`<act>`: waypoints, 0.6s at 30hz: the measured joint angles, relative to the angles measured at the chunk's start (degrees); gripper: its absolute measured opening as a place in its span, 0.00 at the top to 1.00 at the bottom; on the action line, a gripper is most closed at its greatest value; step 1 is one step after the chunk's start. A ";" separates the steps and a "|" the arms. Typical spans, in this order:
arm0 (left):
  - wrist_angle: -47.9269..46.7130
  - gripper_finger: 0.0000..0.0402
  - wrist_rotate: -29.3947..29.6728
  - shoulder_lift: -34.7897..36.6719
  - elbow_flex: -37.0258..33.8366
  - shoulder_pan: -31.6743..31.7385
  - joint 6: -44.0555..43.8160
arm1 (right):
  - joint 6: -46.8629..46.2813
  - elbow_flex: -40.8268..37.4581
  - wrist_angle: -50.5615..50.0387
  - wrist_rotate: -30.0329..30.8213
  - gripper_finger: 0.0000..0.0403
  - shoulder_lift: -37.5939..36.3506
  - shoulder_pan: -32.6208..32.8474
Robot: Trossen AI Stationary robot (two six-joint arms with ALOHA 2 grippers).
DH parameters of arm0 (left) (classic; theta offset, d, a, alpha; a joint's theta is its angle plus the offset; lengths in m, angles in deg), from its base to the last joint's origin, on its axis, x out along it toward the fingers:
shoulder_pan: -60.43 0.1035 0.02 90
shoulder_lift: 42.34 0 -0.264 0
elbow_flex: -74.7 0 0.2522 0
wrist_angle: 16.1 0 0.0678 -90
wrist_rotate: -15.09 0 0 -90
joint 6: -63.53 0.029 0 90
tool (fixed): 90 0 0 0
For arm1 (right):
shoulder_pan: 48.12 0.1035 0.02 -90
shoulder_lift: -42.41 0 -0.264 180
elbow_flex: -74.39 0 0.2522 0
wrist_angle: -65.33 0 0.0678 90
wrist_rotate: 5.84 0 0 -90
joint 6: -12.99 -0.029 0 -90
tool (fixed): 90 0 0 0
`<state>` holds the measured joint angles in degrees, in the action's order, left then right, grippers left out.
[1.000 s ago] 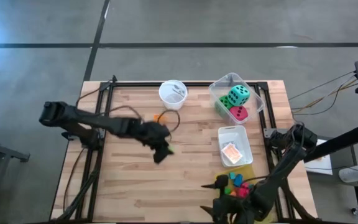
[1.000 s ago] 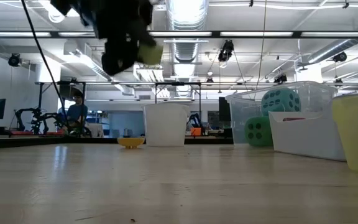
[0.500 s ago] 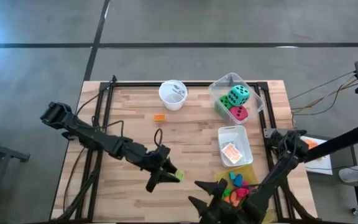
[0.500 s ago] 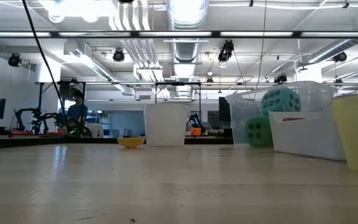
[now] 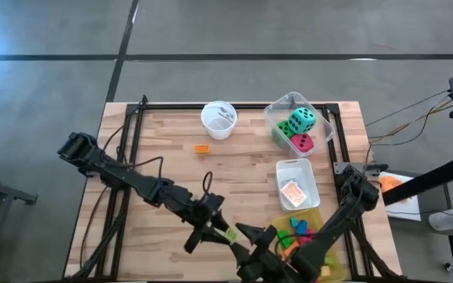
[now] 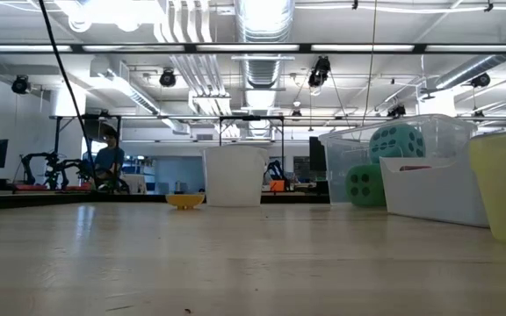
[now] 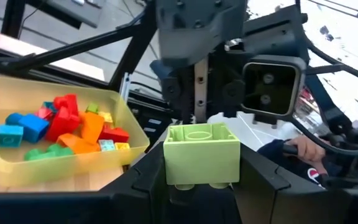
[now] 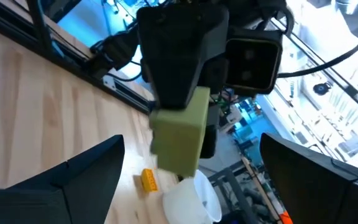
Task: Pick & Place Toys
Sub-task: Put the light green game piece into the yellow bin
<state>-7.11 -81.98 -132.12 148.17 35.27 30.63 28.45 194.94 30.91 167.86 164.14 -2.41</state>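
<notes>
Lower centre of the high view: your left gripper (image 5: 219,229) clamps the green block (image 7: 201,154), offering it toward your right gripper (image 5: 252,240), fingers spread to receive.

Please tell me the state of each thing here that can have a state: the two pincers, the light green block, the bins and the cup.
left pincer: shut on light green block
light green block: held off the table, studs down
right pincer: open, holding nothing
yellow bin: holds many coloured blocks
clear bin: holds three dice
white bin: holds a small card pack
white cup: upright
</notes>
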 joint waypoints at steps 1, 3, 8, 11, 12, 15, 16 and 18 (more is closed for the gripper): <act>0.10 0.66 -0.01 0.00 0.11 -0.11 0.35 | -0.02 -0.17 0.02 -0.12 0.09 -0.06 0.04; 0.18 0.66 -0.02 0.00 0.35 -0.24 0.90 | -0.02 -0.21 0.04 -0.10 0.09 -0.06 0.05; 0.24 0.66 -0.02 0.00 0.38 -0.24 1.24 | 0.41 0.72 0.11 -0.11 0.09 0.21 -0.07; 0.36 0.66 -0.02 0.00 0.38 -0.24 1.39 | 0.51 0.82 0.21 -0.10 0.09 0.27 -0.05; 0.37 0.66 -0.02 0.00 0.38 -0.24 1.39 | 0.59 0.82 0.19 -0.12 0.09 0.27 -0.05; 0.92 0.66 -0.02 0.00 0.36 -0.24 1.39 | 0.64 0.82 0.18 -1.17 0.11 0.27 -0.09; 1.16 0.66 -0.02 0.00 0.36 -0.20 1.39 | 0.50 0.82 0.26 -1.91 0.14 0.27 -0.18; 1.37 0.66 0.00 0.00 0.36 -0.14 1.39 | 0.17 0.82 0.23 -2.78 0.21 0.27 -0.37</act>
<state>-5.74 -81.98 -132.12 148.53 35.13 32.02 28.62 195.76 31.14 165.08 164.41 -2.77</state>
